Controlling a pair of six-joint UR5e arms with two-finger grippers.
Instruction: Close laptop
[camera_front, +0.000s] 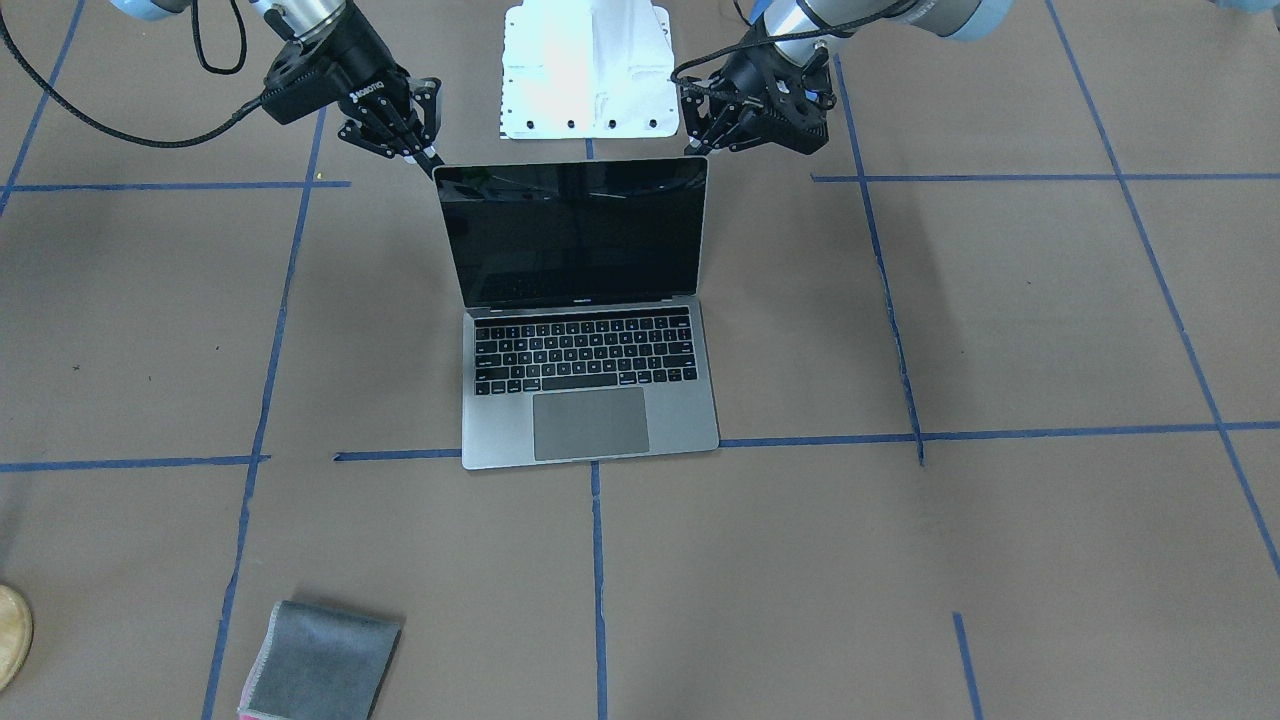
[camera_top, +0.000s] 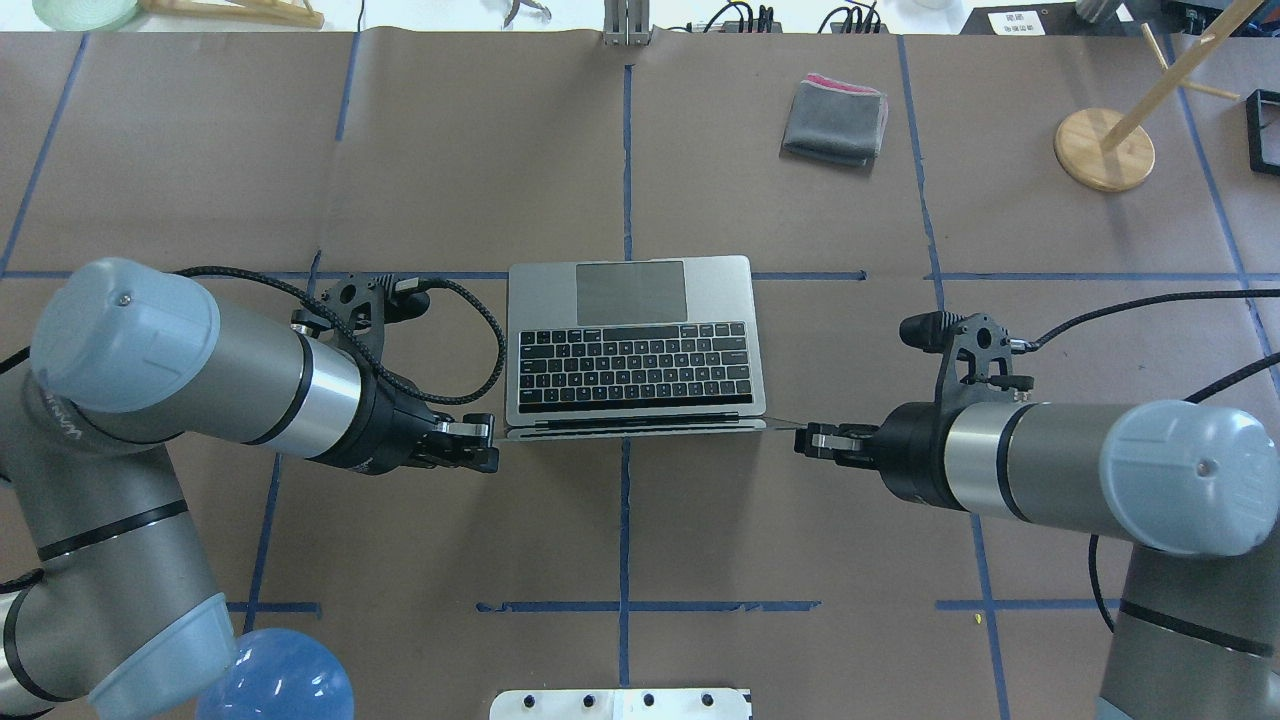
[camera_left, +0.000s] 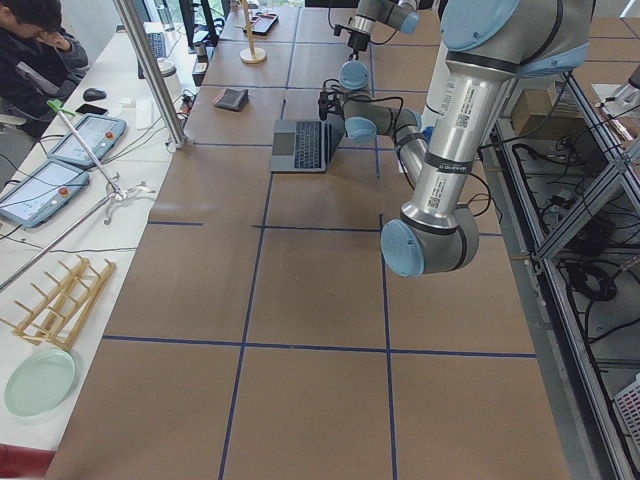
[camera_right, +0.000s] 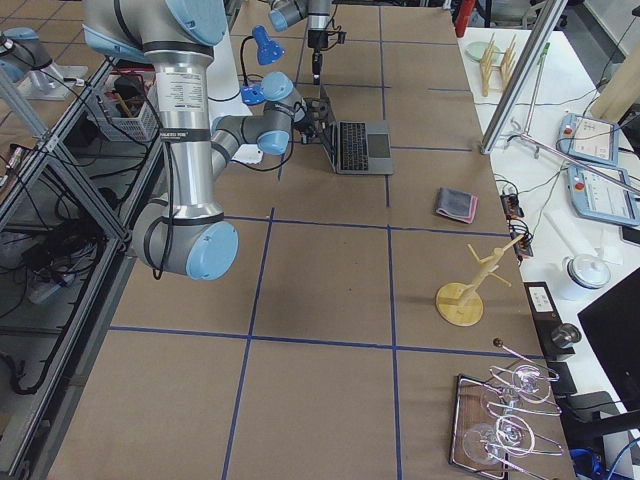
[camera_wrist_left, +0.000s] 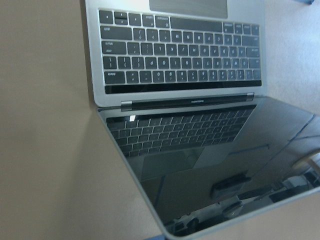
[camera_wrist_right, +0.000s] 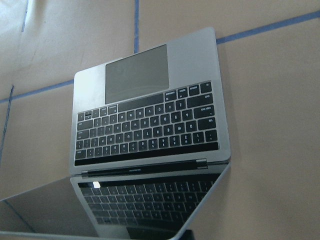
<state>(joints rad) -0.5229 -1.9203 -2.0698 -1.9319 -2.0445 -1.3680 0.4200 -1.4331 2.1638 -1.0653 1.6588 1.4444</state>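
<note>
Overhead exterior: left hand (camera_top: 484, 445) and right hand (camera_top: 815, 440), both closed, flank laptop (camera_top: 630, 350) lid.

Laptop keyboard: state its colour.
The keyboard is black, on the grey laptop; clearest in the right wrist view.

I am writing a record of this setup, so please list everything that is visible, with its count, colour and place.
laptop: 1, grey with black screen, open, at the table's middle
cloth: 1, grey, folded, on the operators' side, apart from the laptop
stand: 1, wooden, far side on the robot's right
dish rack: 1, wooden, white bench beyond the table
plate: 1, pale green, beside the dish rack
person: 1, dark top, seated at the bench
table: 1, brown with blue tape lines
base plate: 1, white, between the arms
left hand: 1, black, at one top corner of the screen
right hand: 1, black, at the other top corner
</note>
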